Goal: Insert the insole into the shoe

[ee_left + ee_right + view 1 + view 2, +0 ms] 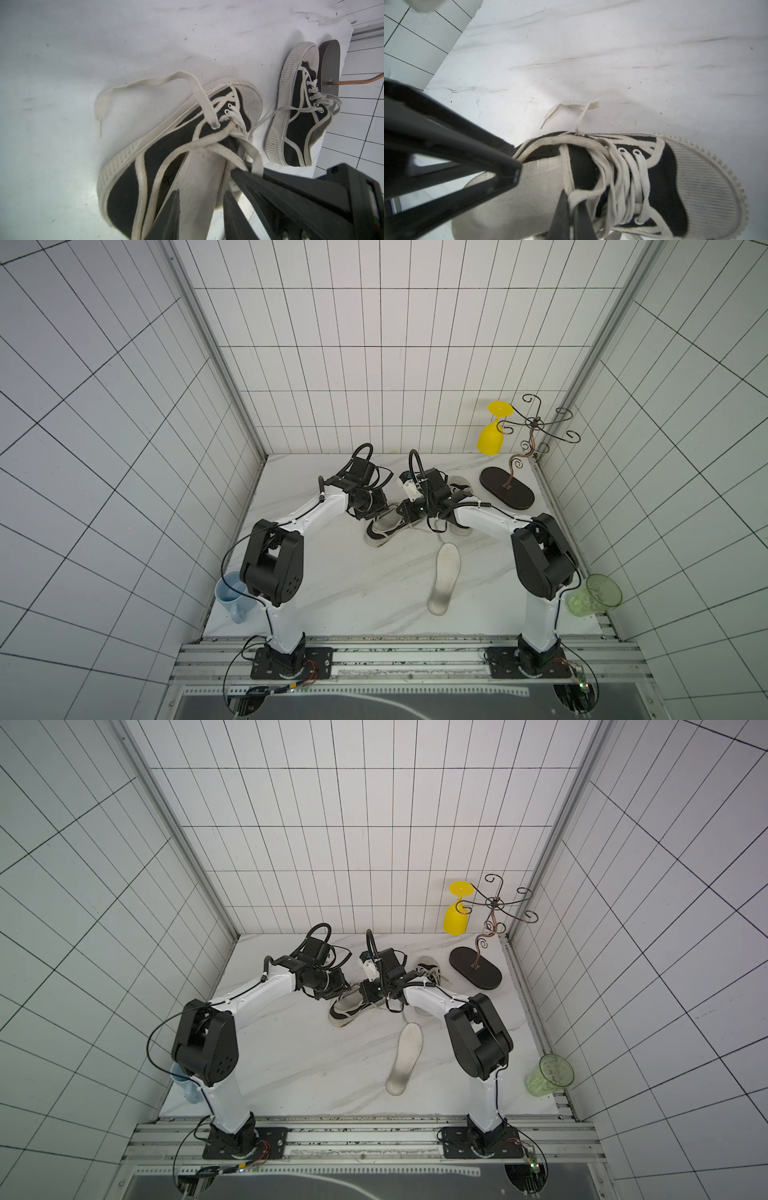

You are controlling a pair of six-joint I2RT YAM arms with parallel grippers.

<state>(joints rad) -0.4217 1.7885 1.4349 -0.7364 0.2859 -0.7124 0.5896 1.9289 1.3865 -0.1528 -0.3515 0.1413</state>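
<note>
Black canvas shoe [128,182] with ribbed off-white rubber sole, grooved toe cap and flat woven lace [583,192], lying tilted on the smooth white veined table [353,593] directly under both grippers. Pale, finely woven insole [199,176], long and rounded, tucked toe-first into the shoe's mouth, heel end sloping out toward the left wrist. Left gripper [202,192]: slim black tapering fingers spread partway, one on each side of the insole's heel end; contact impossible to judge. Right gripper [572,204]: pressed together, pinching the lace at the shoe's collar, close beside the left gripper's tips. Second shoe [299,120] of the same make, upright just beyond the right gripper, with the dark oval rack base [507,488] right behind it, so little room on that side. Second insole [445,578], white and flat, on the table well back from both grippers, toward the arm bases. Back wall's foot near, ahead of the fingertips. Broad bare tabletop off the left gripper's outer side and behind both wrists.
</note>
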